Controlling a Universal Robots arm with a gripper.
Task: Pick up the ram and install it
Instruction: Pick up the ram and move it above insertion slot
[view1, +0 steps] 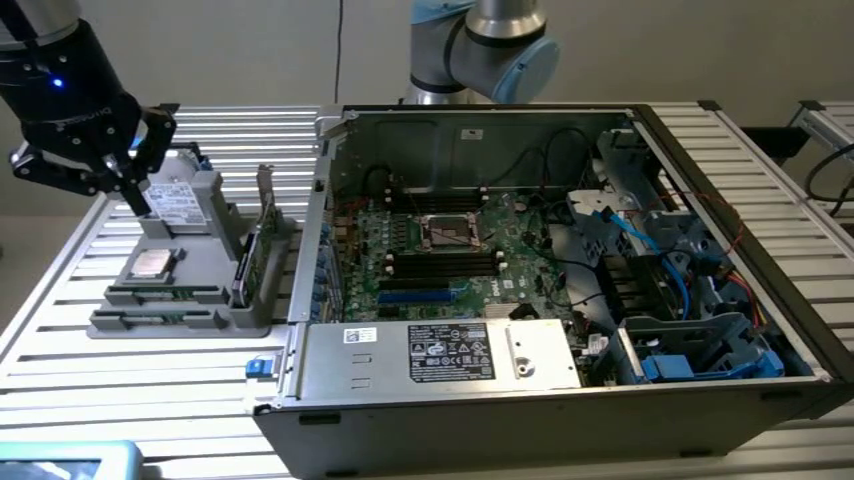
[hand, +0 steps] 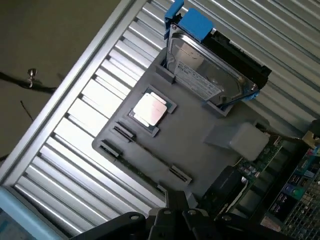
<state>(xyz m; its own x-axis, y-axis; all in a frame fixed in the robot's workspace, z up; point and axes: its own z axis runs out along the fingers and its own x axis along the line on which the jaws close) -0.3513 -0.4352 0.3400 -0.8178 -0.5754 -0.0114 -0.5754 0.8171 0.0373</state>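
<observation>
The ram (view1: 167, 294) is a thin, narrow green stick with small dark chips along its length. It stands on its long edge in a slot of the grey holder (hand: 200, 145). The holder rests on the slatted tabletop (view1: 134, 370), to the exterior view's left of the open computer case (view1: 561, 400).

The black end effector (view1: 138, 205) hangs over the far part of the holder with its fingers pressed together and pointing down. It carries nothing. Its tips show in front of the labelled hard drive (view1: 171, 203) (whether they touch it I cannot tell).

The ram lies apart from the end effector, in the near part of the holder. The square silvery processor chip (view1: 150, 262) sits between the ram and the fingertips, just beside the ram's slot.
</observation>
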